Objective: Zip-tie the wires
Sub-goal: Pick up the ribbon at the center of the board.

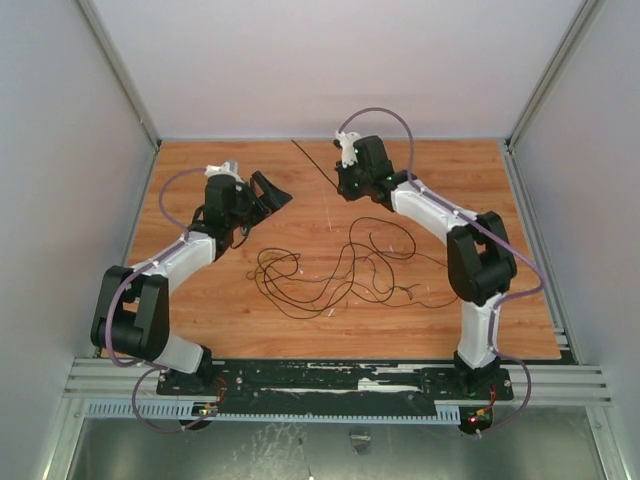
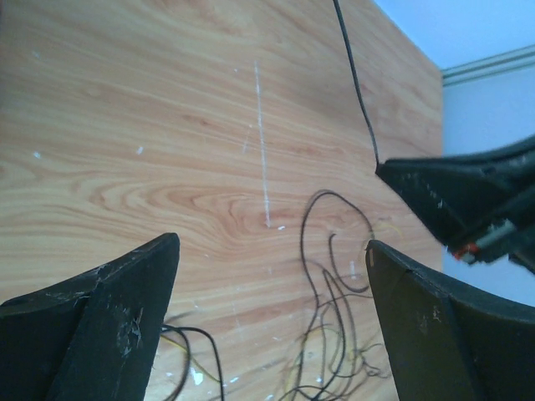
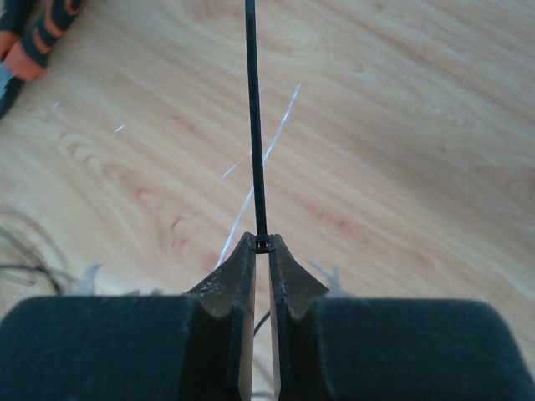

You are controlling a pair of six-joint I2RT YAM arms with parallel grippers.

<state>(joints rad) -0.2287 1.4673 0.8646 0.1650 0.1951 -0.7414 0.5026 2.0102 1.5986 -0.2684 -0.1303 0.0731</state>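
Note:
The wires (image 1: 340, 268) lie as a loose tangle of thin black and olive strands on the wooden table (image 1: 230, 300), between the two arms. They also show in the left wrist view (image 2: 334, 284), below the open jaws. The zip tie (image 1: 315, 163) is a straight black strip running toward the back of the table. My right gripper (image 1: 341, 187) is shut on its head end; in the right wrist view the strip (image 3: 253, 117) stands straight out from the closed gripper (image 3: 262, 243). My left gripper (image 1: 275, 194) is open and empty, left of the strip, above bare wood (image 2: 272, 242).
Pliers with orange-and-black handles (image 3: 38, 33) lie at the top left of the right wrist view. The right gripper's fingers (image 2: 468, 192) show at the right of the left wrist view, with the zip tie (image 2: 355, 75) leading up from them. White walls enclose the table.

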